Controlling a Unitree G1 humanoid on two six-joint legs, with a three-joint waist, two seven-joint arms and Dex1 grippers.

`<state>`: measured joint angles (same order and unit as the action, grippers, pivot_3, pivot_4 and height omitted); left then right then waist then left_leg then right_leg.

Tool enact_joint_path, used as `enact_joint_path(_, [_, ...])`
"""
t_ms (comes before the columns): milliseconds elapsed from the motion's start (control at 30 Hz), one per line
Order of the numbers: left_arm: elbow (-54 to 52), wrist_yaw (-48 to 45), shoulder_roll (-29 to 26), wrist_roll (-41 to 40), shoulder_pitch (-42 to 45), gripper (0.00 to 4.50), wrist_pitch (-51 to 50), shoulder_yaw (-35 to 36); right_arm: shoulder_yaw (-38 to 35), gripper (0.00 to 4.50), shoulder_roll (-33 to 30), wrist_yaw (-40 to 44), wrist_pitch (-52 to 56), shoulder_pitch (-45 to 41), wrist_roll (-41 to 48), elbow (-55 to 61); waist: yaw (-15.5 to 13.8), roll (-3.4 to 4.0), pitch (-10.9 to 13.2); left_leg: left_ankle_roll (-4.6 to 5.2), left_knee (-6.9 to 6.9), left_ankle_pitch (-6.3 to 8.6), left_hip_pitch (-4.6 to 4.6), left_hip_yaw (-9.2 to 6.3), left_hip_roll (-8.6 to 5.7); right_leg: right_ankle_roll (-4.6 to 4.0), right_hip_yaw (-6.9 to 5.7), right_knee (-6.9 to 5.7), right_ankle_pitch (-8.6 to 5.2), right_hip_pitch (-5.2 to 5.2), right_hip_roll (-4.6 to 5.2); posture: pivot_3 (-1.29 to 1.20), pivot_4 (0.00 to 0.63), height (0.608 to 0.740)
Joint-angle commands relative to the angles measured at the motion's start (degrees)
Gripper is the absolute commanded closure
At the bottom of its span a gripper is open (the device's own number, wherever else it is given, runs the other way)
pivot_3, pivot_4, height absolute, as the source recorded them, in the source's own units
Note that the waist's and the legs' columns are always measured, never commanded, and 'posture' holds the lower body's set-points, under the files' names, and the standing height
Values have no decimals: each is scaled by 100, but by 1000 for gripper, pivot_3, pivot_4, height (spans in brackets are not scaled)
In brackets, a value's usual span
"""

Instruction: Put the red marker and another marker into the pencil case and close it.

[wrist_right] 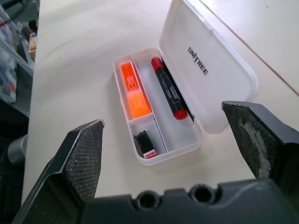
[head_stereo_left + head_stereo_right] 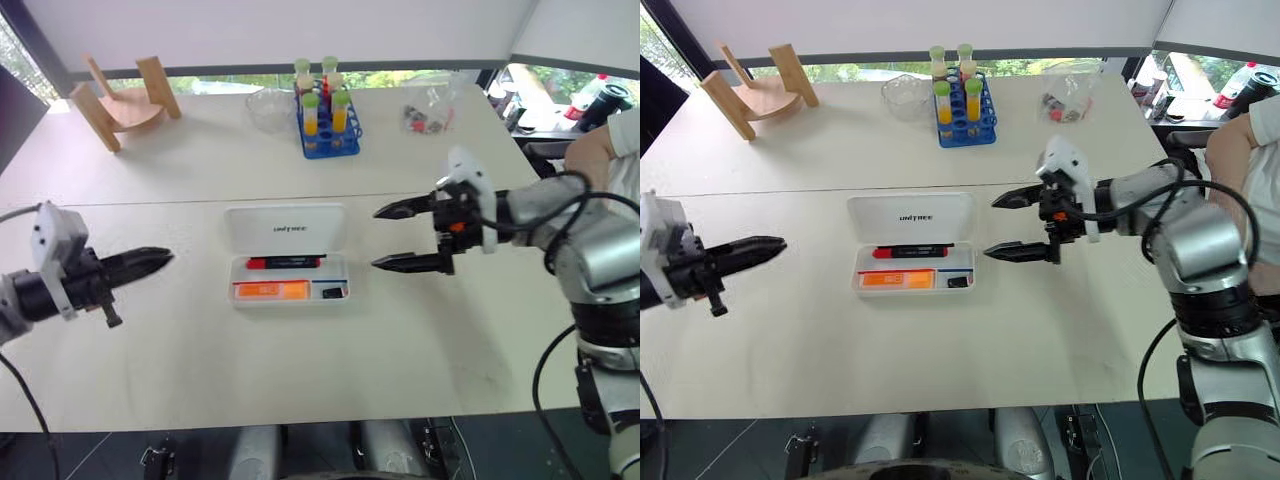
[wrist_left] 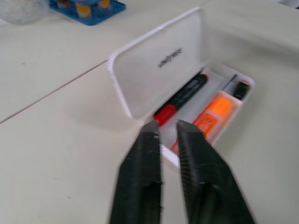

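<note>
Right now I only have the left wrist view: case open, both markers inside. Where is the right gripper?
Observer: The right gripper hovers just right of the pencil case, wide open and empty.
Operator: Is the left gripper touching the case?
Observer: No. The left gripper is shut and stands apart from the case, off to its left.
Operator: What sits in the small end compartment?
Observer: A small black-and-red piece, lying alone there.
</note>
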<state>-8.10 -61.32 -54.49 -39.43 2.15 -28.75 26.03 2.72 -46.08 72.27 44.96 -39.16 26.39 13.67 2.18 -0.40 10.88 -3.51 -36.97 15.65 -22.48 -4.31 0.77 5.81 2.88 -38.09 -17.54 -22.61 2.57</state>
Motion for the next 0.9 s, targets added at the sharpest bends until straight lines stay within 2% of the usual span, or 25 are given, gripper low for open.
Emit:
enact_joint_path(33, [1070,-277,183,490,843,4448,575,-620,-265,0,-9,-107,129,16,428,408,4,-3,1,0,-1,0,-1,-1,0,0,0,-1,0,-1,-1,0,150,740])
enact_joint_path(200, [3184,-481,781,1472,2594,4448,1547,-1618,-272,0,-31,-476,116,107,446,548,2,-7,0,0,-4,0,-3,0,-1,2,-1,-5,1,-3,0,0,150,740])
enact_joint_path(333, [4658,-548,1330,2002,3767,4448,2269,-2016,-326,0,-77,-716,174,188,517,699,-12,-10,-1,0,-15,-1,-22,-5,-4,4,-5,-6,2,-14,1,0,150,740])
enact_joint_path(433, [5285,-745,1646,2140,4281,4448,2521,-2133,-382,0,-142,-858,236,268,572,806,1,-10,-1,0,-16,-1,-39,-6,-7,5,-6,-6,2,-28,3,0,150,740])
enact_joint_path(533, [5243,-1294,1795,2055,4419,4448,2262,-2232,-412,0,-210,-971,307,337,629,881,41,-10,-1,0,-21,-2,-71,-8,-6,5,-5,-15,2,-64,2,0,150,740])
enact_joint_path(667, [4663,-2026,1646,1971,4181,4448,1658,-2425,-443,0,-339,-1040,371,428,724,948,56,-10,-1,0,-20,-3,-82,-11,-4,4,-5,-19,2,-80,-2,0,150,740])
enact_joint_path(767, [3914,-2506,1421,1897,3758,4448,1167,-2618,-412,0,-537,-1051,442,559,713,1024,47,-9,-1,0,-21,-3,-83,-11,-4,4,-4,-20,2,-80,-1,0,150,740])
enact_joint_path(900, [2926,-2657,1378,1897,3149,4448,850,-2910,-208,0,-908,-999,211,968,400,1141,-3,-9,-2,-1,-23,-3,-82,-15,-6,4,-5,-19,2,-73,2,0,150,740])
